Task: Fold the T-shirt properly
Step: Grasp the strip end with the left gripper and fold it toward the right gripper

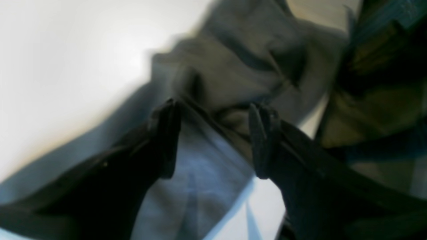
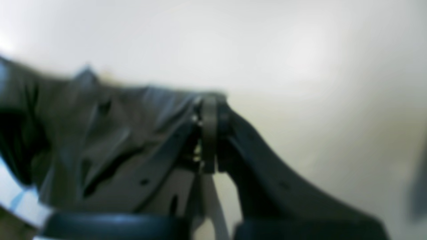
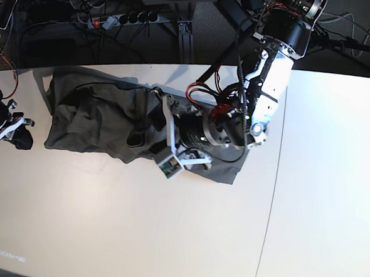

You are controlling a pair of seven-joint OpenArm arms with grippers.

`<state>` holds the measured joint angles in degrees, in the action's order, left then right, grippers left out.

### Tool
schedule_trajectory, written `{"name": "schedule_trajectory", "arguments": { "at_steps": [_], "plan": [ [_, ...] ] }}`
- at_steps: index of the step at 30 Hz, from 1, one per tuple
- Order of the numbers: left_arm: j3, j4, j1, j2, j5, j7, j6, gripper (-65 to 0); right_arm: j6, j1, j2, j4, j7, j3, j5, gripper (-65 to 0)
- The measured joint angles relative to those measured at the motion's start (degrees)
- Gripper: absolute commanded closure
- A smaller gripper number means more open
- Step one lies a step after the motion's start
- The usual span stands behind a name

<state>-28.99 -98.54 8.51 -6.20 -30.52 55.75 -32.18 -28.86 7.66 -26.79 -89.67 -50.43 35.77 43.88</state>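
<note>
Far left of the white bench, the right tool sits pinched fully together, and the right wrist view shows the dark olive-grey cotton T-shirt lying beyond its empty jaws. The shirt lies rumpled along the bench's back edge, left of the middle. Over its right end hovers the left tool, jaws spread wide with cloth lying between them, nothing gripped. My take: get the right side clamped on the shirt as an anchor, and get the left one around a proper hem or edge, not a random bunch, or the fold will come out lumpy.
</note>
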Motion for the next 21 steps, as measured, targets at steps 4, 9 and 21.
{"name": "schedule_trajectory", "arguments": {
  "at_steps": [4, 9, 21],
  "plan": [
    [6.32, -0.85, 0.02, -2.86, -3.96, -0.37, -0.26, -35.5, 0.22, 0.24, -1.68, 0.20, -3.04, 8.66, -0.44, 0.0],
    [9.81, -0.81, -0.85, -3.96, -3.89, -0.04, -0.35, -35.5, 0.35, 3.61, -3.58, 6.27, -4.83, 9.68, 2.75, -4.6],
    [10.10, -0.81, -0.74, -3.80, -3.98, -0.07, -0.37, -35.5, 0.35, 3.04, -3.87, 11.89, -8.31, -6.38, 12.35, -44.5]
  ]
}}
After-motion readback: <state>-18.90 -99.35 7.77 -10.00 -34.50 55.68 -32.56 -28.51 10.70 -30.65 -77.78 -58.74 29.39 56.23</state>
